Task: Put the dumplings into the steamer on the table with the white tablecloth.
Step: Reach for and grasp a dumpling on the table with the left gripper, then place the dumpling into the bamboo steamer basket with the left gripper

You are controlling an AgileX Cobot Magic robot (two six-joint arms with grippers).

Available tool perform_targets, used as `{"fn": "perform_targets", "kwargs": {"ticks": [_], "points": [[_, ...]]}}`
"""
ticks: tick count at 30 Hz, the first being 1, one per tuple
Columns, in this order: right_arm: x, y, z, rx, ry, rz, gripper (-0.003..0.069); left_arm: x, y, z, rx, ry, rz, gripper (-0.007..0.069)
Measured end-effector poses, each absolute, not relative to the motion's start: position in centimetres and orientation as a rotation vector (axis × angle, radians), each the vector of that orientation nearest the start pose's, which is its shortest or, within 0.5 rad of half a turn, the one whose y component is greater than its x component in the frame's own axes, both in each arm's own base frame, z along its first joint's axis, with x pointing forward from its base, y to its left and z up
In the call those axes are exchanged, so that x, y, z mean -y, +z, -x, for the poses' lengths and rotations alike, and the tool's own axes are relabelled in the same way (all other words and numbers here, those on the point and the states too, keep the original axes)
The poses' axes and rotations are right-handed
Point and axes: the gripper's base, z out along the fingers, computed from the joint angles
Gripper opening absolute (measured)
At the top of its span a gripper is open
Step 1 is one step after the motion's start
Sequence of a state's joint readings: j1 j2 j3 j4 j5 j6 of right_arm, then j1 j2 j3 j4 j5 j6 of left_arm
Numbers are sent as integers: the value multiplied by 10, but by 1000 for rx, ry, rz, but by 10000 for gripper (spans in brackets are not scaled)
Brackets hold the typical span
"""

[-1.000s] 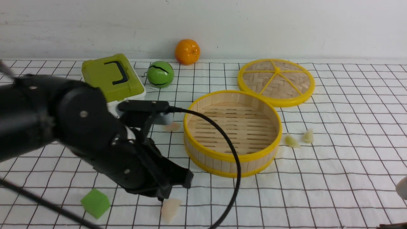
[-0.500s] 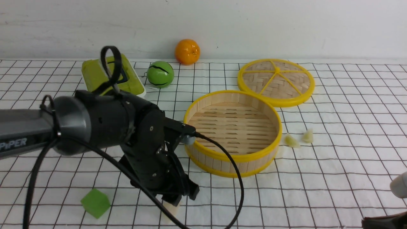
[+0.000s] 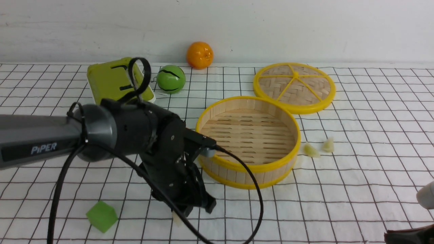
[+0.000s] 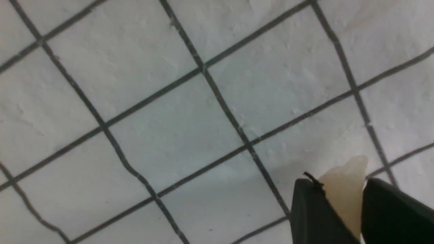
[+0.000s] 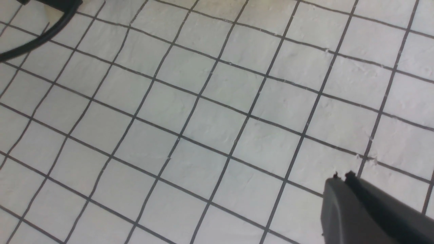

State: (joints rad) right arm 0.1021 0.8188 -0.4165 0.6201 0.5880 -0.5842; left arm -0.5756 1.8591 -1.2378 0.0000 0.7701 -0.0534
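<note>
My left gripper is closed on a pale dumpling, low over the cloth, front-left of the steamer. Two dumplings lie right of the steamer. My right gripper is closed.

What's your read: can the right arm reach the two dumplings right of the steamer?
Probably yes. Both dumplings lie on open cloth, apart from the steamer, with nothing between them and the right arm. Its fingers are shut, so they'd open first.
</note>
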Motion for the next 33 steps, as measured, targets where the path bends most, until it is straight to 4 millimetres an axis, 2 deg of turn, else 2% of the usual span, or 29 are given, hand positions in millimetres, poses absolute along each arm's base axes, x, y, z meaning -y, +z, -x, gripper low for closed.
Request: {"fn": "perform_targets", "kwargs": {"ticks": [1, 2, 3, 4, 6, 8, 10, 12, 14, 16, 18, 20, 24, 27, 30, 33], "points": [[-43, 236, -136, -2343, 416, 334, 6, 202, 195, -311, -2788, -123, -733, 176], [-43, 236, -136, -2343, 416, 334, 6, 205, 215, -316, -2769, -137, -704, 176], [-43, 236, -136, -2343, 416, 334, 6, 206, 218, -317, -2765, -141, -695, 176], [-43, 236, -136, -2343, 415, 334, 7, 211, 242, -325, -2708, -174, -653, 176], [-43, 236, -136, -2343, 415, 334, 9, 220, 275, -338, -2584, -252, -572, 176], [-43, 236, -136, -2343, 415, 334, 10, 225, 290, -345, -2515, -289, -537, 176], [-43, 236, -136, -2342, 414, 334, 12, 235, 302, -361, -2442, -330, -501, 176], [-43, 237, -136, -2338, 411, 331, 14, 247, 294, -379, -2430, -337, -486, 176], [-43, 237, -137, -2332, 406, 327, 14, 258, 273, -398, -2452, -329, -472, 176], [-43, 237, -137, -2329, 404, 325, 14, 263, 261, -406, -2469, -315, -467, 176], [-43, 237, -138, -2327, 402, 323, 15, 272, 232, -422, -2534, -290, -440, 176], [-43, 237, -138, -2327, 402, 323, 15, 276, 218, -430, -2573, -269, -398, 176], [-43, 237, -138, -2326, 402, 323, 17, 276, 209, -439, -2581, -217, -322, 176], [-43, 237, -138, -2326, 401, 323, 18, 275, 210, -441, -2572, -199, -310, 183], [-42, 237, -138, -2320, 395, 328, 19, 275, 211, -441, -2568, -201, -305, 239], [-42, 238, -139, -2312, 386, 333, 19, 275, 215, -440, -2580, -194, -299, 332]]}}
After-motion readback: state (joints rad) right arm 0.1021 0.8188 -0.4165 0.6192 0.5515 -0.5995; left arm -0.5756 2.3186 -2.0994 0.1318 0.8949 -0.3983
